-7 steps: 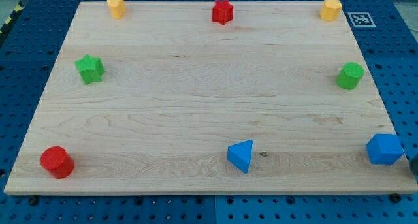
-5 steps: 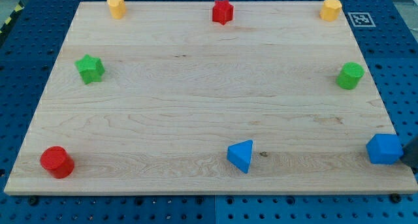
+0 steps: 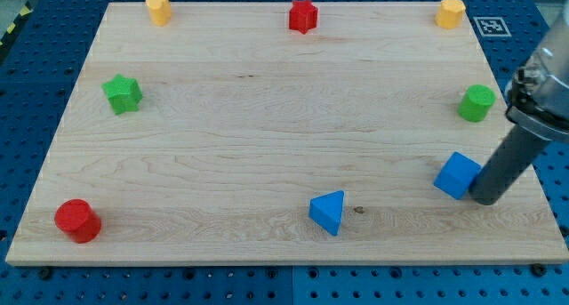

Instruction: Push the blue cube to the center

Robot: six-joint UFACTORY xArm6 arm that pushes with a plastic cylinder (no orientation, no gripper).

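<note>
The blue cube [image 3: 458, 175] sits on the wooden board [image 3: 284, 136] at the view's lower right, turned at an angle. My tip [image 3: 485, 199] is down on the board right against the cube's right side, slightly below it. The dark rod rises from there toward the view's upper right.
A blue triangular block [image 3: 328, 212] lies at the bottom middle. A red cylinder [image 3: 77, 220] is at the bottom left and a green star [image 3: 123, 93] at the left. A yellow block [image 3: 158, 8], a red star [image 3: 303, 16] and another yellow block [image 3: 451, 12] line the top. A green cylinder [image 3: 476, 102] is at the right.
My tip has come in from the right edge and moved left and up. The blue cube has slid left and up from the bottom-right corner and rotated.
</note>
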